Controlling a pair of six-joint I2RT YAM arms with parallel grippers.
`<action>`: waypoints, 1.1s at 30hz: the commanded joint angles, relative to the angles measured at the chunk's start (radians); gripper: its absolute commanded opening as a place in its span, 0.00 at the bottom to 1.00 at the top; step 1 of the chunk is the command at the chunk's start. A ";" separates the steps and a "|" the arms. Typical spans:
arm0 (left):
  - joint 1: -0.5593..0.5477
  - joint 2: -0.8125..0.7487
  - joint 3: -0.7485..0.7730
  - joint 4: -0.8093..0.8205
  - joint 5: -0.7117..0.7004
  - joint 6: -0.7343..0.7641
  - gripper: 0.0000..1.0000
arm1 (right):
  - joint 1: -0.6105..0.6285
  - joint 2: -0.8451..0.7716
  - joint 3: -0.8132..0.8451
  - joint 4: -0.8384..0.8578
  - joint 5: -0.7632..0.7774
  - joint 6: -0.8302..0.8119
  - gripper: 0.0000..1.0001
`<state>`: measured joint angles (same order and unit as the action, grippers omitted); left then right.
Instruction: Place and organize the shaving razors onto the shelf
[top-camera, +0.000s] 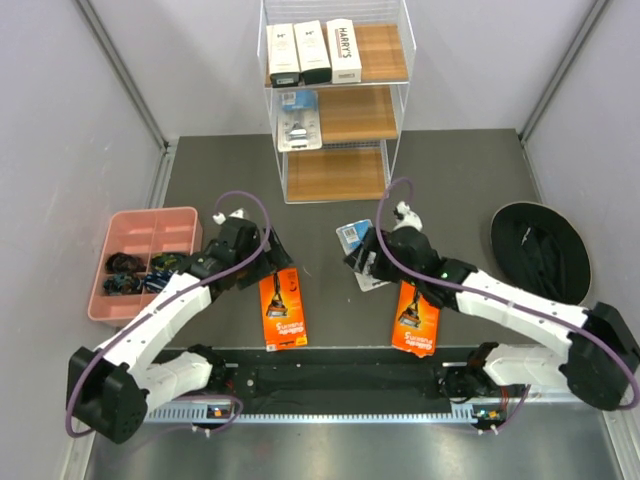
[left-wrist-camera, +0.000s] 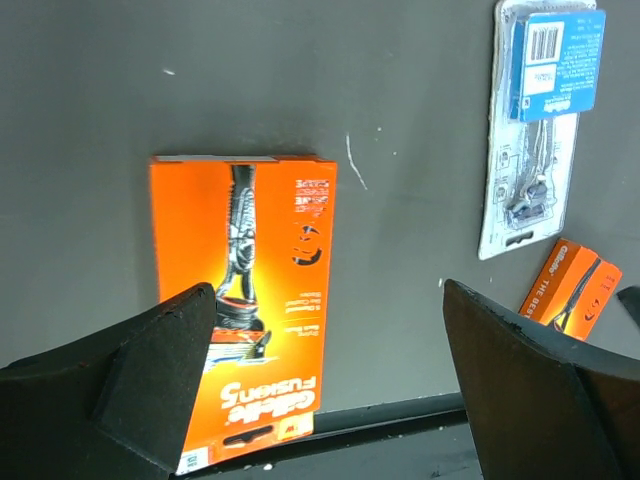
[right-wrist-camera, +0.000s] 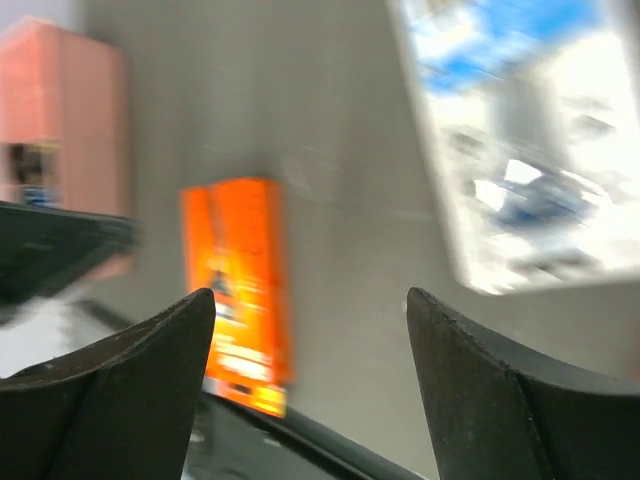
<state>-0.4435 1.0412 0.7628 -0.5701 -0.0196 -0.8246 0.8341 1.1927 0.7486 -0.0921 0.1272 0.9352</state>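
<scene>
While my left gripper (left-wrist-camera: 330, 385) hangs spread and empty, a glossy orange card (left-wrist-camera: 245, 300) lies flat on the matte dark table (left-wrist-camera: 100, 100) beneath it. My right gripper (right-wrist-camera: 310, 390) gapes too, beside a clear blister pack (top-camera: 352, 238) and a second orange card (top-camera: 415, 318). The far wire shelf (top-camera: 350, 172) holds three long white boxes (top-camera: 313, 52) on top, another blister pack (top-camera: 298, 120) on its middle wooden tier.

three long white boxes (top-camera: 312, 50), two blue-clear blister packs (top-camera: 298, 118) and two orange cards (top-camera: 282, 310), seven in all. one white wire shelf (top-camera: 375, 60) with three wooden tiers. one pink compartment tray (top-camera: 140, 214); the dark small items (top-camera: 140, 272) in it are too tangled to count. one black round object (top-camera: 540, 250). two robot arms (top-camera: 170, 310).
</scene>
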 joint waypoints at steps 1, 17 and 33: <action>-0.058 0.048 0.012 0.096 0.004 -0.037 0.99 | 0.007 -0.114 -0.048 -0.221 0.168 -0.070 0.77; -0.164 0.146 0.098 0.079 -0.071 -0.027 0.99 | -0.098 0.037 0.037 -0.236 0.167 -0.228 0.63; -0.166 0.158 0.109 0.058 -0.088 -0.004 0.99 | -0.174 0.398 0.265 -0.146 0.038 -0.361 0.51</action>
<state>-0.6075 1.2110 0.8307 -0.5091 -0.0883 -0.8455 0.6823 1.5227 0.9268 -0.2863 0.1959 0.6224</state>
